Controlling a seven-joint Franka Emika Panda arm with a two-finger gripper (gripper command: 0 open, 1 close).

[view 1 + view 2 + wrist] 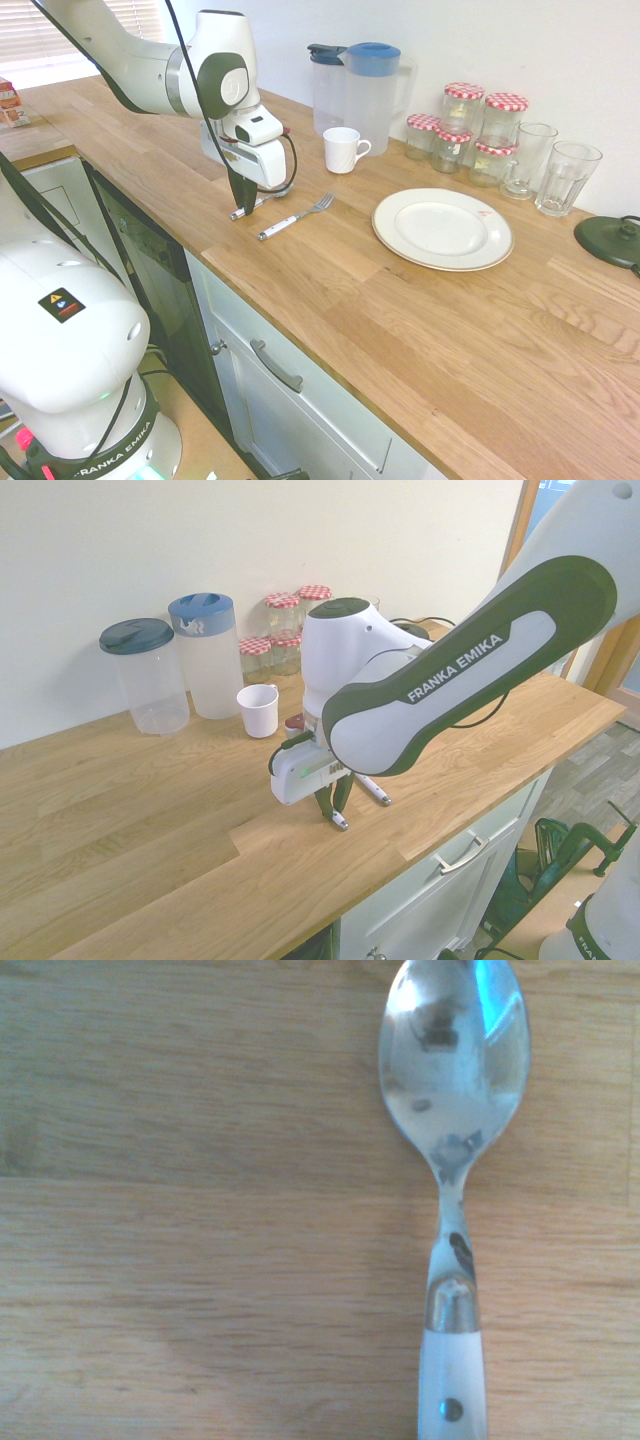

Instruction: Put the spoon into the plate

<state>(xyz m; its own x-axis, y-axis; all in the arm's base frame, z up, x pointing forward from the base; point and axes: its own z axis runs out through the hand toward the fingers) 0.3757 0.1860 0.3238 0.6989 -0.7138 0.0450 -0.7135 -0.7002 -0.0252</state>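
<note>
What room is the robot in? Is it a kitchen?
Most likely a kitchen. There's a long wooden worktop with white cupboard drawers underneath, and on top sit a plate, a fork, a spoon, a cup, jugs and storage jars.

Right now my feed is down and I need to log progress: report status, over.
Gripper down over the spoon handle, fingers close around it. Spoon flat on the countertop. Plate empty. Fork lies between spoon and plate.

Home kitchen, wooden countertop (400, 330), cupboard drawers (300, 390), jugs (372, 90), jars (462, 115)
</note>
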